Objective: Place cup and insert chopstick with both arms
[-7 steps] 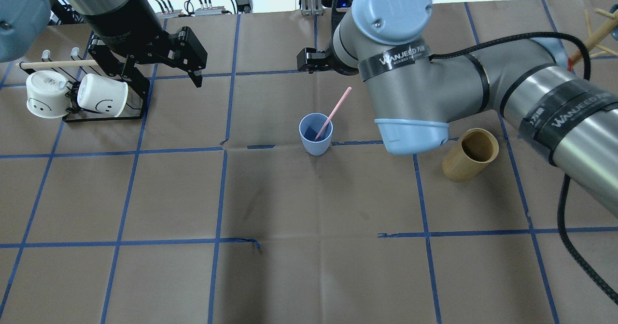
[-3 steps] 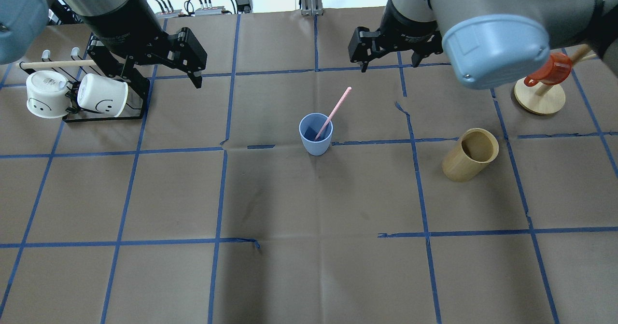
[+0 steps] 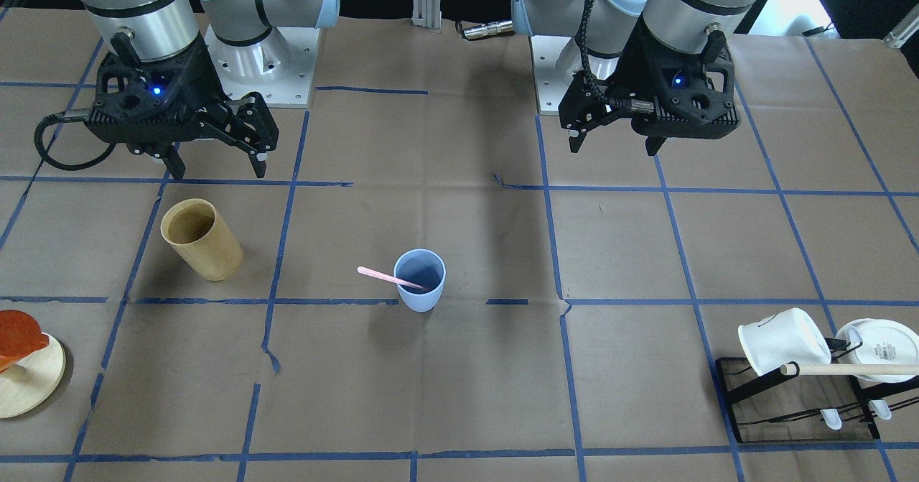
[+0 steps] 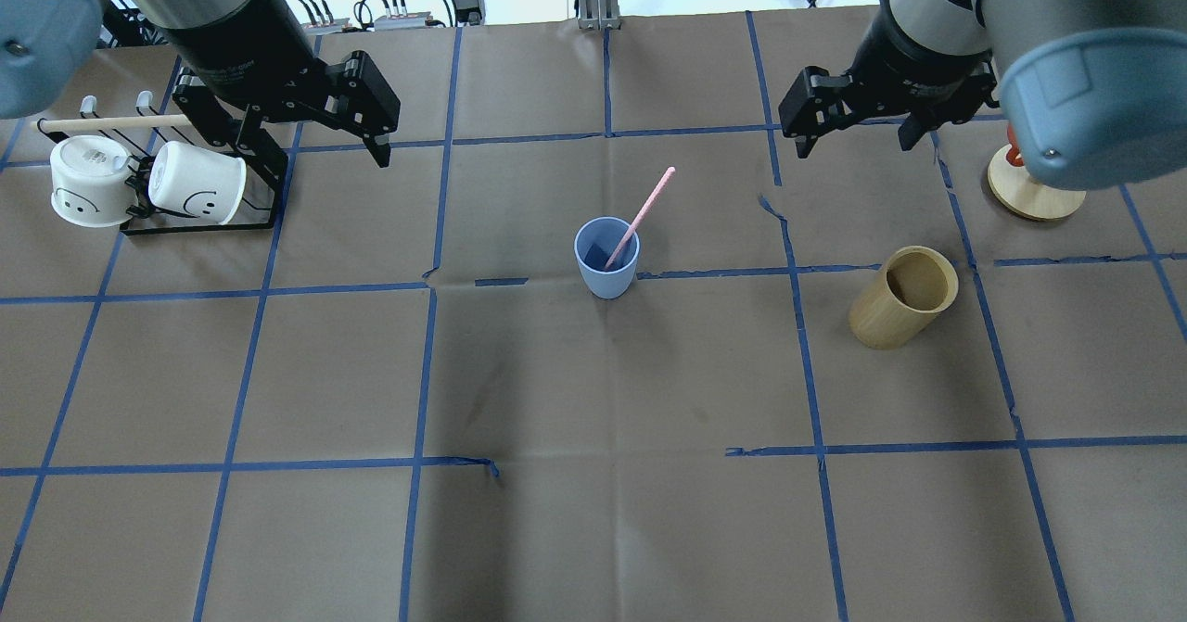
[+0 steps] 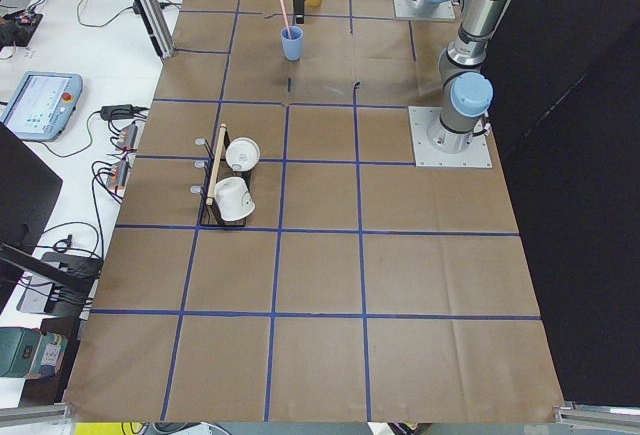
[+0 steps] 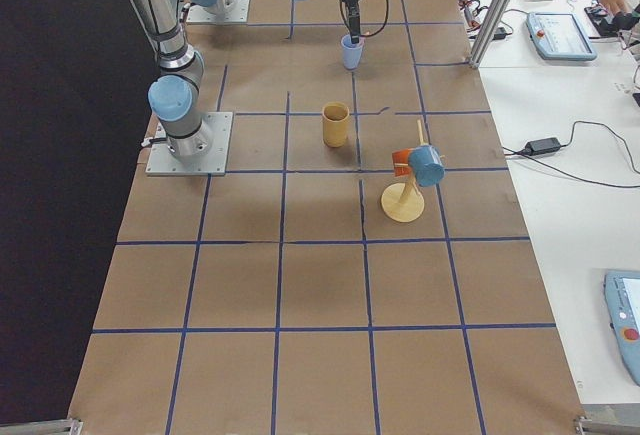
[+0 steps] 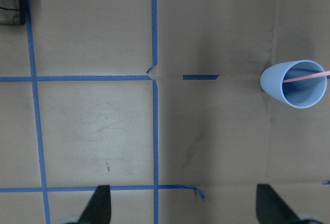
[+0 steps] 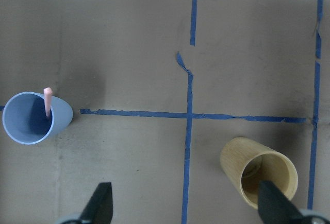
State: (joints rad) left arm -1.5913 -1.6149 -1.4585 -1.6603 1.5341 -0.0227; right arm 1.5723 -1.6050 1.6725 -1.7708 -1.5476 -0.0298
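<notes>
The pale blue cup [image 4: 606, 265] stands upright near the table's middle; it also shows in the front view [image 3: 420, 292] and in both wrist views [image 7: 281, 87] [image 8: 33, 123]. The pink chopstick [image 4: 644, 209] leans inside it, with its top sticking out over the rim [image 3: 380, 275]. My left gripper [image 4: 313, 154] is open and empty, hovering far left of the cup near the mug rack. My right gripper [image 4: 851, 146] is open and empty, hovering right of and beyond the cup. Nothing shows between the open fingertips in either wrist view.
A tan wooden cup [image 4: 904, 296] stands right of the blue cup. A black rack with white mugs [image 4: 148, 186] and a dowel sits at the far left. A wooden mug tree base [image 4: 1034, 196] sits at the far right, partly hidden by my right arm.
My right arm has swung to the right, away from the cup, uncovering the table behind it. The left arm, the cup and the chopstick have not moved.
</notes>
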